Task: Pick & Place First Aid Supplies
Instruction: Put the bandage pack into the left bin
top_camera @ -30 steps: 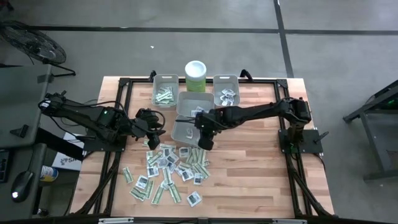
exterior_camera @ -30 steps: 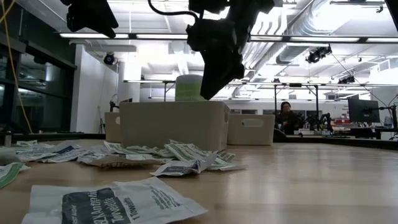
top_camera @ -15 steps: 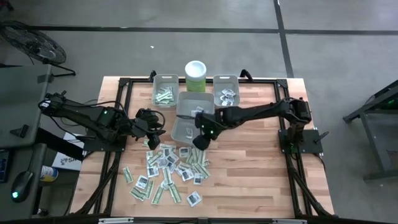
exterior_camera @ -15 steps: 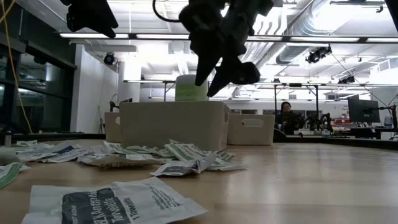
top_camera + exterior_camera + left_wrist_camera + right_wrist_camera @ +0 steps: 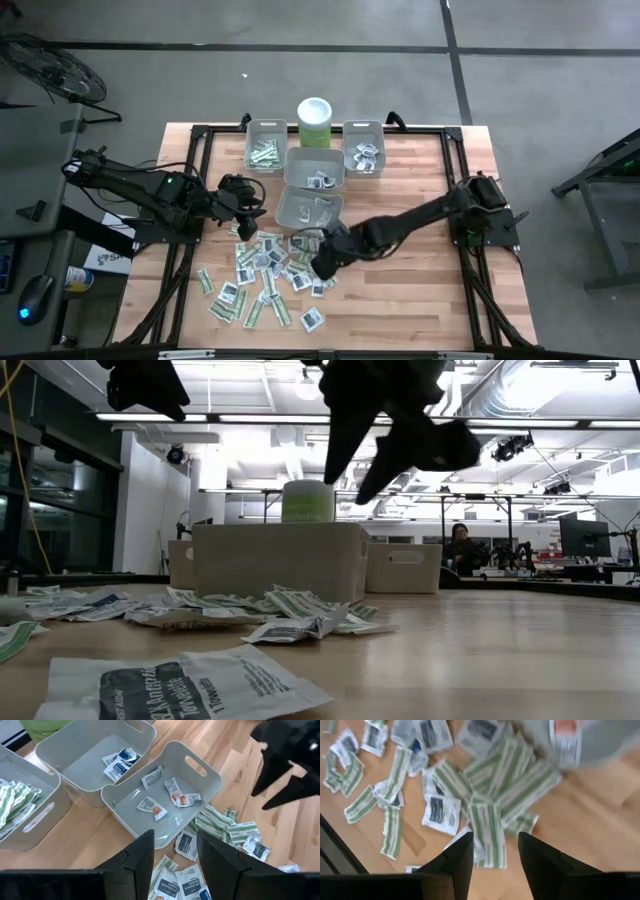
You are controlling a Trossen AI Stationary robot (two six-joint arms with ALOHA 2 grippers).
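Grey bins stand beyond the right pincer (image 5: 322,262), whose fingers are spread with nothing between them as it hangs over the right edge of the first aid supplies (image 5: 268,272), the loose scatter of green-striped strips and printed white squares on the wooden tabletop (image 5: 420,290). Directly under it lie overlapping green strips (image 5: 487,827), so the spread looks meant to straddle one packet for a pick. Just behind it, the nearest bin (image 5: 165,802) already holds a few white packets with orange marks, likely sorted by kind. To its side, near the far end of the pile, the left pincer (image 5: 245,212) waits, fingers likewise apart and empty, probably kept clear of the working arm.
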